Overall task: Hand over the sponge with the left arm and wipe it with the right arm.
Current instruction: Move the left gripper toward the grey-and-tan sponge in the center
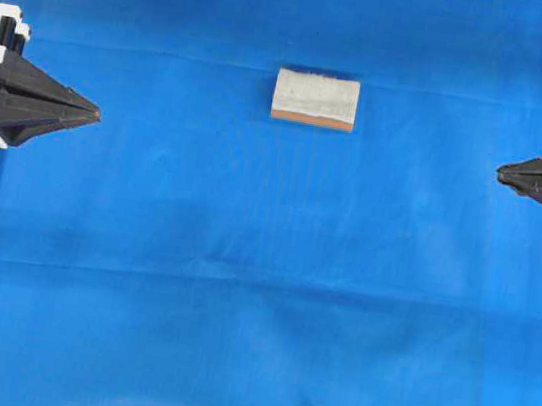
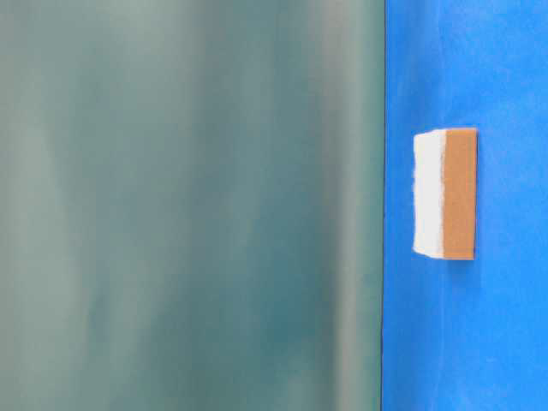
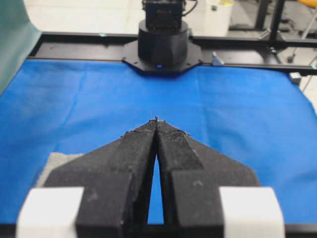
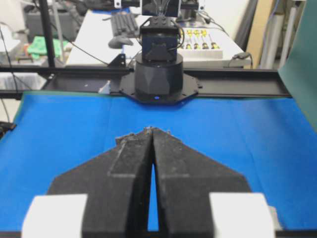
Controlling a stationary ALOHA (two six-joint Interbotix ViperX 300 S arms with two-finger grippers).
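Overhead exterior view: both arms parked at opposite edges, sponge (image 1: 315,99) untouched between them.

Overhead exterior: the sponge lies flat on the blue cloth (image 1: 256,312), above the centre line and well apart from the left gripper (image 1: 95,114) and the right gripper (image 1: 500,173); both have their fingers pressed together and hold nothing. Table-level exterior: the whitish scouring layer and orange-brown foam layer show edge-on; the block looks light, soft and compressible, so a grip across its short sides should hold, squeezing somewhat. Left wrist view: the fingertips (image 3: 156,120) meet at a point; a sponge corner shows at lower left, and the opposite arm's base (image 3: 162,47) stands beyond the wrinkled cloth. Right wrist view: fingers likewise shut; behind the black rail, a workbench with keyboard and tools.
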